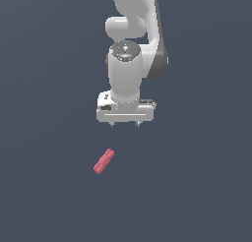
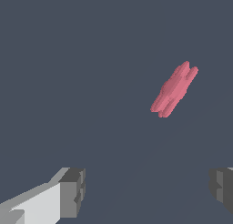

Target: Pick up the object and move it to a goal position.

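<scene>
- Dark slate-blue ground, featureless and without visible edges or corners, carries the scene.
- On it lies the small pink-red ridged rod-bundle object (image 1: 104, 161), diagonal, apart from the white two-fingered gripper (image 1: 125, 124) and toward the exterior view's left of it.
- To reach well, I judge the arm should centre over the piece, turn the jaws across its narrow width, then descend.
- Its grey fingertips (image 2: 73, 191) stand wide apart, holding and touching nothing.
</scene>
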`<state>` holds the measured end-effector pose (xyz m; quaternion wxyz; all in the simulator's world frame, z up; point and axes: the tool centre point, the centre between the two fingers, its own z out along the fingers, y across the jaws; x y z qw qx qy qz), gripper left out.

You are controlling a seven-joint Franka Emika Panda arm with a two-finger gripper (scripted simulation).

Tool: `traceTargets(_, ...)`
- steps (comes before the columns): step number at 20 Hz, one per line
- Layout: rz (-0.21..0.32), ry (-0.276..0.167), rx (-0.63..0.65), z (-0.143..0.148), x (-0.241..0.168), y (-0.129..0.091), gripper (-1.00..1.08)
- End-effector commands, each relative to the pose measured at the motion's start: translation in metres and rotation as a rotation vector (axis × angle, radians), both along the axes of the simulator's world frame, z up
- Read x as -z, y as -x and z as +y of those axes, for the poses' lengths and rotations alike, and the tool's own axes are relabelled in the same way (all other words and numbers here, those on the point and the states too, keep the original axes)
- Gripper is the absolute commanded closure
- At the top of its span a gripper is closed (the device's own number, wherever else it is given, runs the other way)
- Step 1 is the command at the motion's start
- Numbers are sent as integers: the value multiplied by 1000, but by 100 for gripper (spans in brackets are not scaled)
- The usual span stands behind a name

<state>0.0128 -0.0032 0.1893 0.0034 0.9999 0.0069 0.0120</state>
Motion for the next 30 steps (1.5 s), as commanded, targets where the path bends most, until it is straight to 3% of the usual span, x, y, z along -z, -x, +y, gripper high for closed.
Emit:
traceTargets(1, 0, 0, -1, 0, 0, 0, -92)
traceTargets(11, 5, -6, 102, -15, 16, -19, -92)
traceTargets(23, 16, -15, 410, -65, 76, -67, -92)
traceTargets(30, 20, -14, 539, -87, 105, -82, -92)
